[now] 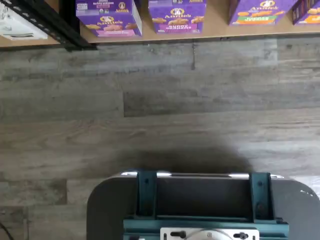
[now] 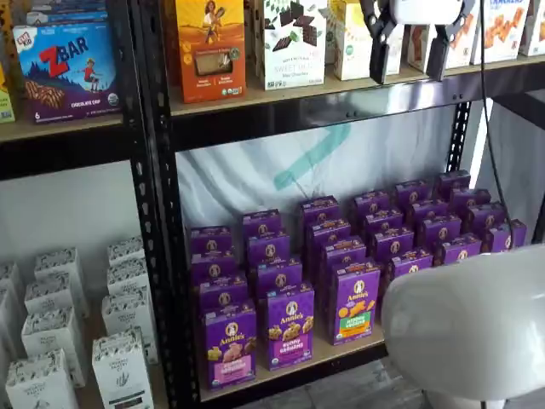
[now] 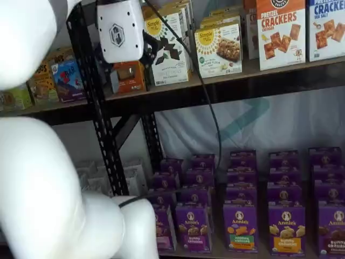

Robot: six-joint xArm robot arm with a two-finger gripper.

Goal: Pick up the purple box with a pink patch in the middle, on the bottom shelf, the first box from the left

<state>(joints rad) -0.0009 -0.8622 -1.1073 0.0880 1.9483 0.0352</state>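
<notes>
- The gripper [image 2: 410, 53] hangs from the top edge in a shelf view, up at the level of the upper shelf, with its 2 black fingers [image 2: 380, 51] spread wide and a clear gap between them. Nothing is in that gap.
- In the other shelf view you only get its white body [image 3: 119, 31] with a cable running down from it; the fingers aren't really readable there.
- The purple box [image 2: 229, 347] stands upright at the front left corner of the bottom shelf [image 2: 341, 351], right next to the black upright [image 2: 162, 239], pink panel on its lower front.
- Wrist view shows the same purple box [image 1: 109, 19] from above, pink patch facing out at the edge of the tan board.
- Just beside it is the purple-panel carton [image 2: 290, 325], then the green-orange-panel carton [image 2: 356, 302]. More purple cartons are lined up in rows behind them.
- The gripper is well apart from the box, a whole shelf higher and out over the floor in front of the bay.
- Grey wood-look floor [image 1: 160, 110] fills most of the wrist view, with the dark mount and teal brackets [image 1: 200, 205] showing too.
</notes>
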